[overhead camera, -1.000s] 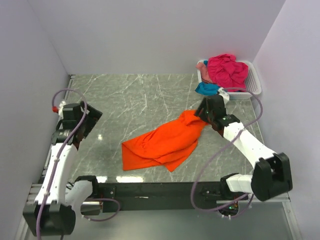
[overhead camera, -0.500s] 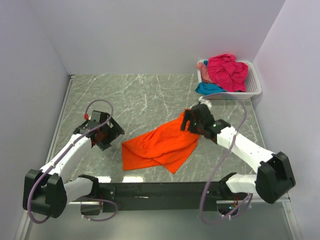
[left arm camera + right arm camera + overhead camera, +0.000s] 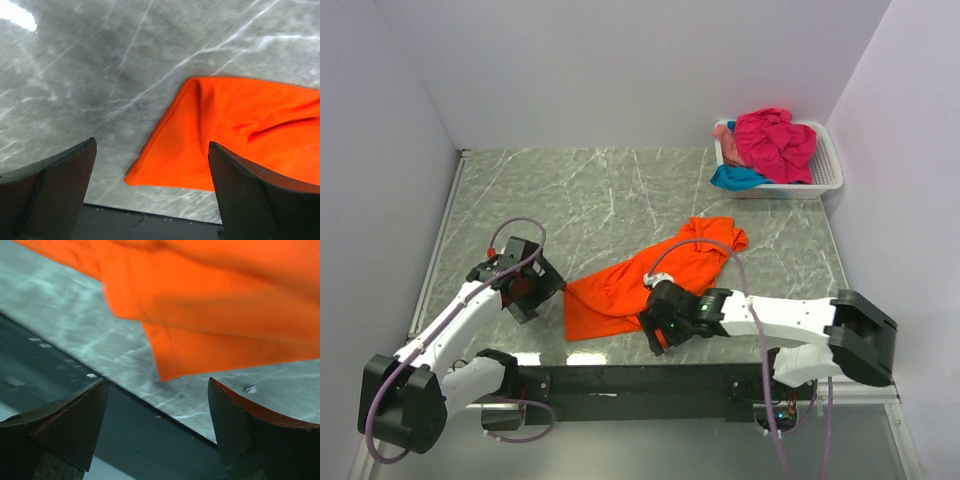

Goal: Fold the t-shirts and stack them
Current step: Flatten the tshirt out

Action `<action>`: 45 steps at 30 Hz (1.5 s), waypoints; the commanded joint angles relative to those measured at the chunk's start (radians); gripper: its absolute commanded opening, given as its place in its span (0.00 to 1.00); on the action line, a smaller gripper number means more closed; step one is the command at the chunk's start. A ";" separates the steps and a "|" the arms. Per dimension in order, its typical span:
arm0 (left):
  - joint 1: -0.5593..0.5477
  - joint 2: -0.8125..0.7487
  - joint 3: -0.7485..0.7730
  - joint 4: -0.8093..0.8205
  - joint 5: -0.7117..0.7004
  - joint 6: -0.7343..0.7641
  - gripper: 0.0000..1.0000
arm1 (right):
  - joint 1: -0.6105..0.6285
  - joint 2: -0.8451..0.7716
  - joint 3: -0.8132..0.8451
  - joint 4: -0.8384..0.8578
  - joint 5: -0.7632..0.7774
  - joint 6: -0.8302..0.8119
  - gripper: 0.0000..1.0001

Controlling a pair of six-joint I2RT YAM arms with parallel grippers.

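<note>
The orange t-shirt (image 3: pixel 655 275) lies crumpled on the marble table, running from near left to far right. My left gripper (image 3: pixel 542 293) is open and empty, just left of the shirt's near-left corner (image 3: pixel 150 172), low over the table. My right gripper (image 3: pixel 658 335) is open and empty at the shirt's near hem, whose corner (image 3: pixel 172 367) shows between the fingers. Magenta (image 3: pixel 775 140), teal (image 3: pixel 735 178) and pale pink (image 3: pixel 723 131) t-shirts are piled in the basket.
The white slatted basket (image 3: pixel 830 160) stands at the far right corner. The table's dark near edge (image 3: pixel 620 375) runs just below both grippers; it also shows in the left wrist view (image 3: pixel 150 220) and right wrist view (image 3: pixel 125 435). Walls close in left, back and right.
My right gripper let go of the shirt's far end and swung down to its near hem. The far end dropped flat. My left gripper moved in toward the shirt's near-left corner.
</note>
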 commanded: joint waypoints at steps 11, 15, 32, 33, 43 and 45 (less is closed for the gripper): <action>-0.011 -0.040 -0.042 -0.054 0.021 -0.036 1.00 | 0.058 0.215 0.066 -0.023 0.210 0.077 0.55; -0.024 -0.038 -0.065 -0.045 0.037 -0.047 0.99 | 0.060 0.218 0.082 -0.061 0.270 0.124 0.30; -0.145 -0.140 -0.194 0.029 0.189 -0.088 0.96 | -0.273 -0.131 0.091 0.023 0.281 0.137 0.00; -0.147 -0.126 -0.199 0.033 0.197 -0.087 0.93 | -0.311 -0.165 0.089 0.032 0.275 0.128 0.00; -0.227 0.047 -0.167 0.101 0.193 -0.073 0.49 | -0.387 -0.207 0.062 0.043 0.272 0.109 0.00; -0.242 0.072 -0.153 0.066 0.159 -0.079 0.44 | -0.393 -0.211 0.056 0.049 0.268 0.107 0.00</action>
